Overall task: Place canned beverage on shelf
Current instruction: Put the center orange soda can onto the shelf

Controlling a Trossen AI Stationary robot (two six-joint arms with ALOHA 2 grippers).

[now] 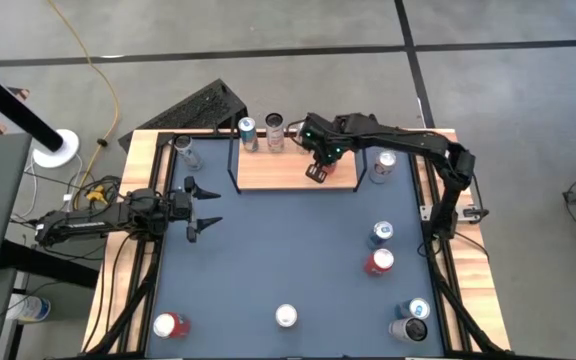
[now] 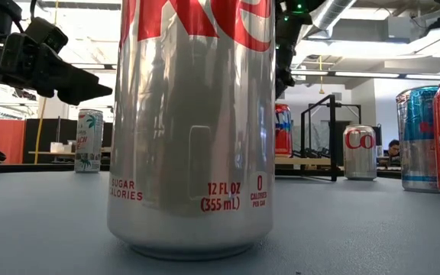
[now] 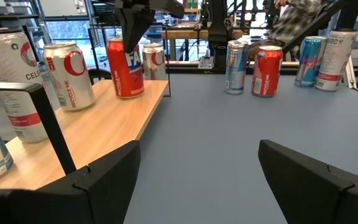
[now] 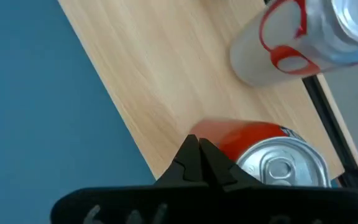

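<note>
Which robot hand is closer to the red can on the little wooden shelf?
The right. The right gripper hangs shut just above the red can on the shelf. The left gripper waits open over the table's left side, well away from it.

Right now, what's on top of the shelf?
On the shelf: a blue can and two silver cans at its back edge, and a red can under the shut right end effector, which hides it from overhead.

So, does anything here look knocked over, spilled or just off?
Nothing stands out. Every can in view stands upright, with no spill. The red can sits near the edge of the shelf, fully on the wood. The right gripper is shut and empty just above it; the left gripper waits open at the table's left.
</note>
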